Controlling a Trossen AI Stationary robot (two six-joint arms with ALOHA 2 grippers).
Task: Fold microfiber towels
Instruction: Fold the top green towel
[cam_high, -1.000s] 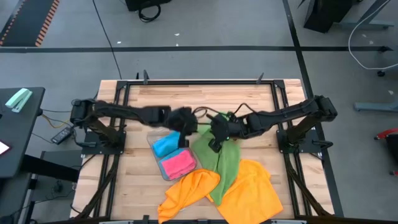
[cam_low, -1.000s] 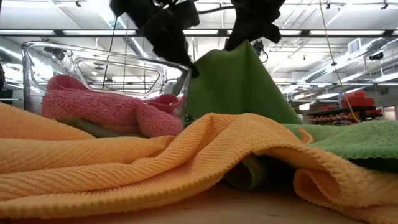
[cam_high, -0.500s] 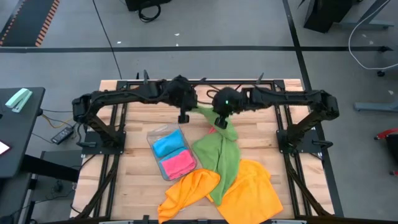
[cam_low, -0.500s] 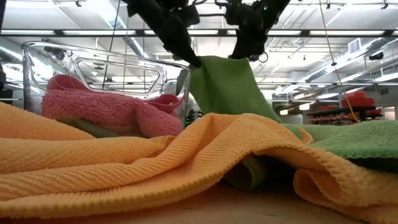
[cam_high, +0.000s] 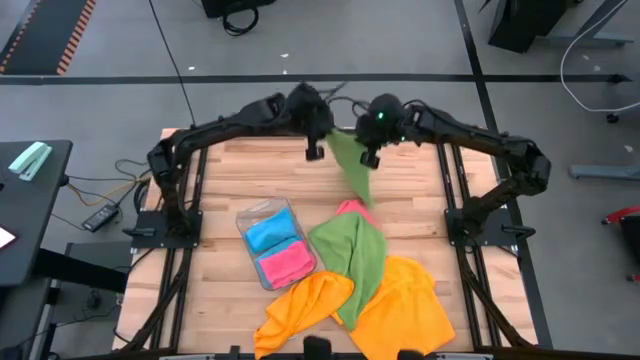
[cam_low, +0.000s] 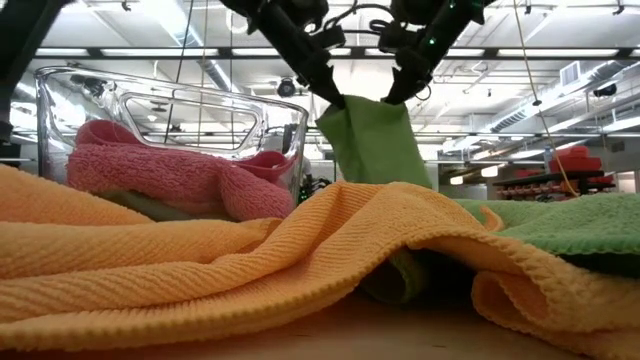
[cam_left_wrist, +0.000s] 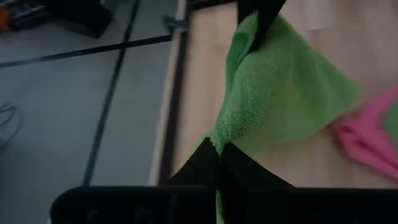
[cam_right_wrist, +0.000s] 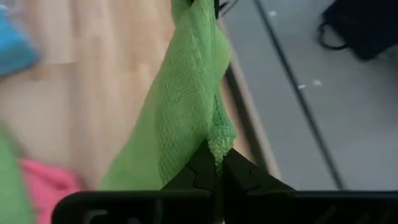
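Observation:
A green microfiber towel hangs over the far middle of the table between my two grippers. My left gripper is shut on one upper corner and my right gripper on the other. In the low view the towel drops below both grippers, and an orange towel hides its lower end. Below its low corner lies a pink cloth. Nearer, another green towel lies flat on the table. My left gripper pinches an upper corner of the green towel between its two fingers, slanting down from the table's left. The cloth hangs below the fingers. My right gripper pinches the other upper corner between its two fingers, slanting down from the right. The top edge runs about level between the two grippers.
A small clear tray at centre left holds a folded blue towel and a pink one. Two orange towels lie crumpled at the near edge. A dark frame rail borders the far edge.
Both grippers, still shut on the green towel, have gone toward the table's far edge and risen. The towel's upper edge has been lifted and drawn away from the pile, uncovering the pink cloth. The right gripper has rolled about its own axis.

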